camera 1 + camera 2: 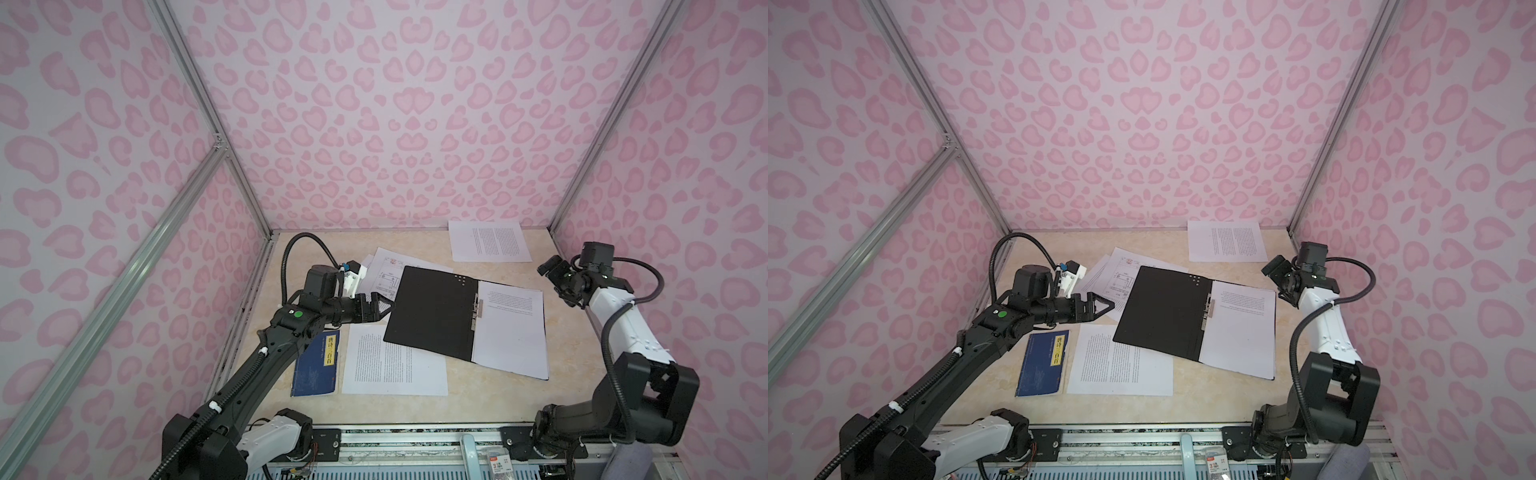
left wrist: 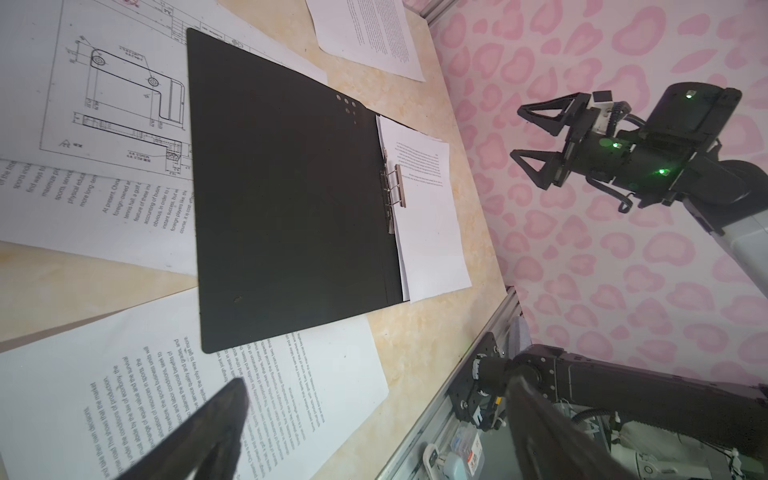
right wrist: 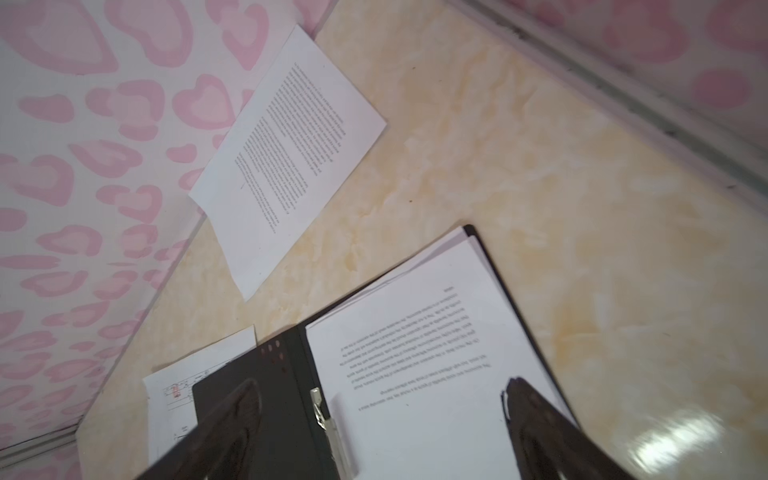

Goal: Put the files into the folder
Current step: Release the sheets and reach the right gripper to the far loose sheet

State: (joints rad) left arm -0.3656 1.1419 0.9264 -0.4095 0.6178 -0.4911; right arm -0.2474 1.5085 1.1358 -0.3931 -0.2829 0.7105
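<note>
Files [image 1: 1121,365] are lying loose; the nearest, a text sheet [image 1: 394,361], is sitting just beneath the left pincer [image 1: 1106,306], which is hanging open and empty by the folder [image 1: 432,311]. Likely it is going for this sheet: better to be pinching a free corner and sliding outward, as the folder is overlapping it. Beyond, the folder is holding filed sheets [image 1: 513,332] near the right pincer [image 2: 516,133], also gaping empty. Farthest, a lone sheet [image 1: 490,241] is resting by the back wall [image 1: 374,166].

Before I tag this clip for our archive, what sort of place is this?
Probably a robot test cell: pink heart-patterned wall panels in silver aluminium framing enclose a beige marbled tabletop, and two black-and-white robot arms are mounted on a metal rail at its front.
</note>
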